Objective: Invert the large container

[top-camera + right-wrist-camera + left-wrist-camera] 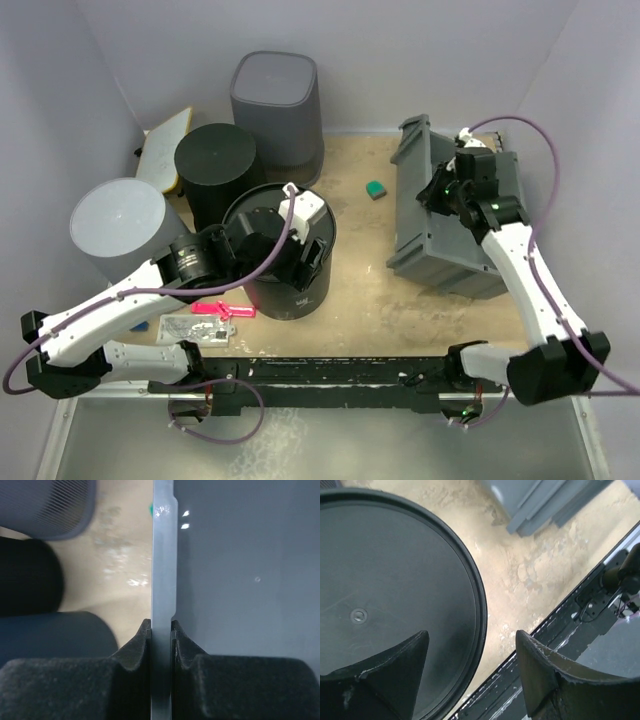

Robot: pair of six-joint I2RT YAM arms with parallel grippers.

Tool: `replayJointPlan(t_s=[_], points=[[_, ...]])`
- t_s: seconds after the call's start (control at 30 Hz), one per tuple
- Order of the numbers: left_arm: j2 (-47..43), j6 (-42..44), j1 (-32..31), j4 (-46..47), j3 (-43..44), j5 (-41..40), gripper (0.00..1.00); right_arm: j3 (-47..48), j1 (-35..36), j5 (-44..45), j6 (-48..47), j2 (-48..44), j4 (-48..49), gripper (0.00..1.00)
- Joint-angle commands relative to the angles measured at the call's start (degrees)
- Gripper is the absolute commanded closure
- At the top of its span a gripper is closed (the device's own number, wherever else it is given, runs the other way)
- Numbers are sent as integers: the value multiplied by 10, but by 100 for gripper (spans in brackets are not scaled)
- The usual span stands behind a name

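Nearest the arm bases, a small pink plastic piece (pixel 225 310) lies flat on the tan tabletop (pixel 360 300), just in front of a black round plastic bin (pixel 285 295). The left gripper (pixel 305 262) hangs over this bin. In its wrist view the fingers are spread wide and hold nothing, with one fingertip above the bin's flat black disc and the other out past its rim. This arm has no part in the work at hand.

Further back on the right is the task's thing, a large grey rectangular plastic tote (pixel 430 245). It appears tipped off its base, with a solid outer wall facing left toward the table's middle. The right gripper (pixel 445 190) is clamped on it, and the wrist view shows both pads pinching a thin grey wall edge (pixel 161 555) that runs straight up between them.

The flip looks to be under way, with the tote grasped and partly rotated but not yet resting mouth-down. The next move probably calls for carrying the wrist roll on while keeping the pinch firm, since a thin wall could slip or twist. The tote then needs lowering until its rim sits flat, clear of the small green block (pixel 375 189) nearby.

At the back stand a tall grey bin (pixel 275 100) and a second black cylinder (pixel 215 165).
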Motion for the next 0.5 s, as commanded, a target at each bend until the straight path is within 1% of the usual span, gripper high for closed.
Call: replayJointPlan(t_s=[0.0,0.1,0.23,0.47], points=[[-22,-18,2,62,33,-21,32,56,3,-66,80,-85,71,100],[-27,-27,1,87,34,-16,32,54,3,-85,99,-111,97,100],[-39,-29,2,101,27,-31,32,32,3,-106,133,-129,145,100],[-61,-32,2,113,14,-32,33,-22,4,-174,215,-120,238,100]])
